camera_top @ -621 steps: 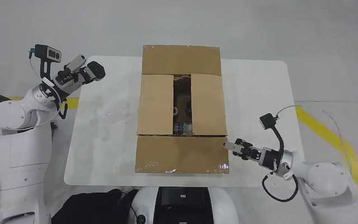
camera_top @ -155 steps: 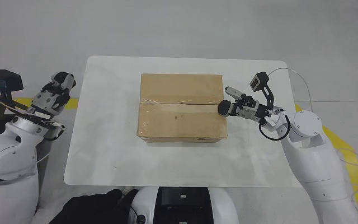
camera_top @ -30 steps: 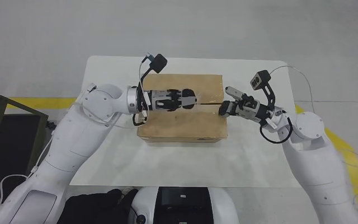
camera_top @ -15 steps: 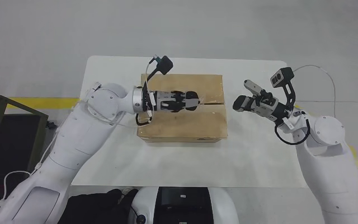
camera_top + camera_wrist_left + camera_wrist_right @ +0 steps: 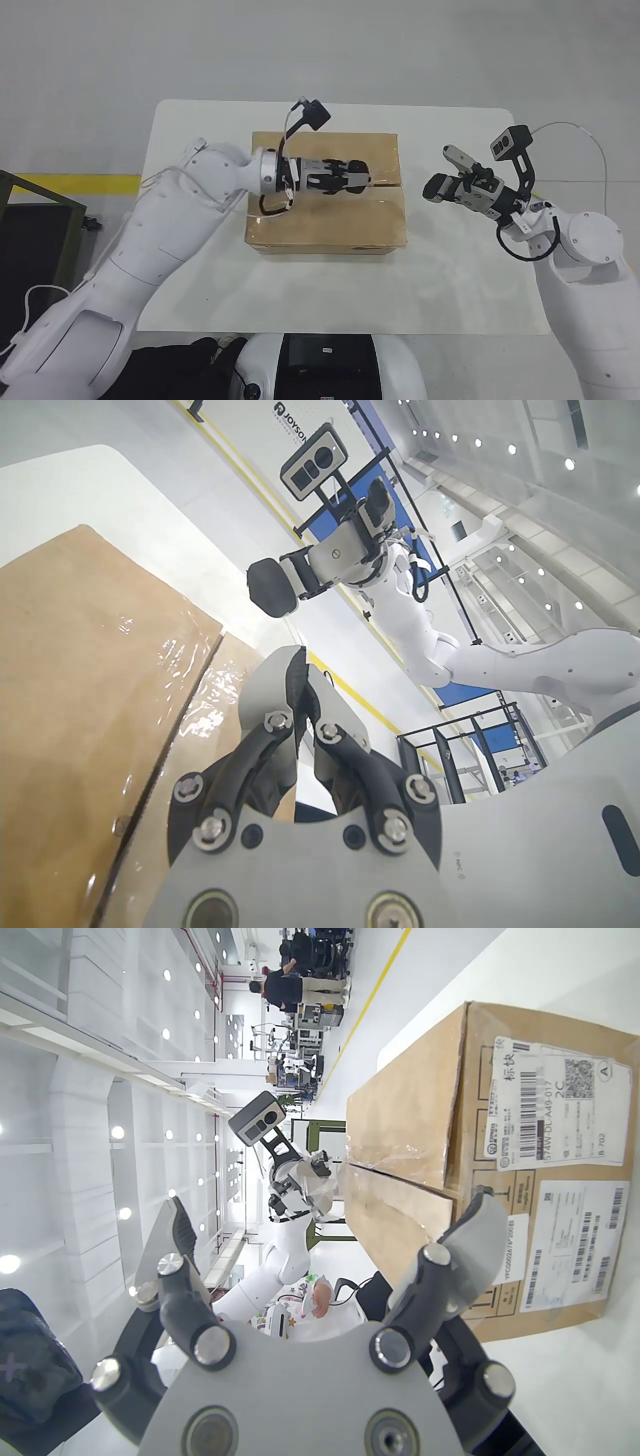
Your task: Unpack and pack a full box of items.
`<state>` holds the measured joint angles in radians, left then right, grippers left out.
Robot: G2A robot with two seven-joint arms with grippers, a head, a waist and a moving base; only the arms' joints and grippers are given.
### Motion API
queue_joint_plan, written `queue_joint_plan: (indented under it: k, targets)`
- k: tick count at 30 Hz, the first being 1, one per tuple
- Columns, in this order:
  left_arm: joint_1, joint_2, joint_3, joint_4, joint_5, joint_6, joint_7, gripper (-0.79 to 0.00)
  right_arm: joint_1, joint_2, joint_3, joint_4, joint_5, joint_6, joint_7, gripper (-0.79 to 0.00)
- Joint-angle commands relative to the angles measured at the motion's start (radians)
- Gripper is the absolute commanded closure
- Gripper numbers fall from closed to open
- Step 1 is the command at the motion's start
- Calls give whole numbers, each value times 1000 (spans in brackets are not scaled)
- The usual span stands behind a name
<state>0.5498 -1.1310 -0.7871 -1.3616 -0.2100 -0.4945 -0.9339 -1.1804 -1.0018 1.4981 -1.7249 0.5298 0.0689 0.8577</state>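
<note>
A closed cardboard box (image 5: 325,215) stands mid-table, its top seam covered with clear tape (image 5: 200,670). My left gripper (image 5: 362,180) lies over that seam near the box's right end, shut (image 5: 300,672). In the right wrist view a wrinkled bit of clear tape stands up beside the left gripper (image 5: 320,1180). I cannot tell whether it is pinched. My right gripper (image 5: 443,172) hangs to the right of the box, apart from it, open and holding nothing (image 5: 327,1205). It faces the labelled end of the box (image 5: 550,1178).
The white table (image 5: 200,250) has bare room to the left, right and front of the box. A dark frame (image 5: 30,230) stands on the floor off the table's left side. A black object (image 5: 170,365) lies below the table's front edge.
My left gripper has slid to the right along the box's seam. My right gripper has drawn back from the seam's right end and now hangs clear of the box.
</note>
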Motion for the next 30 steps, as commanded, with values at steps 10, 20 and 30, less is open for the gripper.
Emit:
queue_joint_plan:
  k: [10,20,30]
  targets:
    - [-46,-34,49,53,56,-14,7,0,1,1,-2,5,-2,5,-1,-785]
    - [-51,-55,73,70,119,-16,33,0,-23,4,54,-10,9,-44,-46,-785]
    - [-46,-63,66,71,150,-27,39,0,-120,14,186,-68,0,-41,-105,-785]
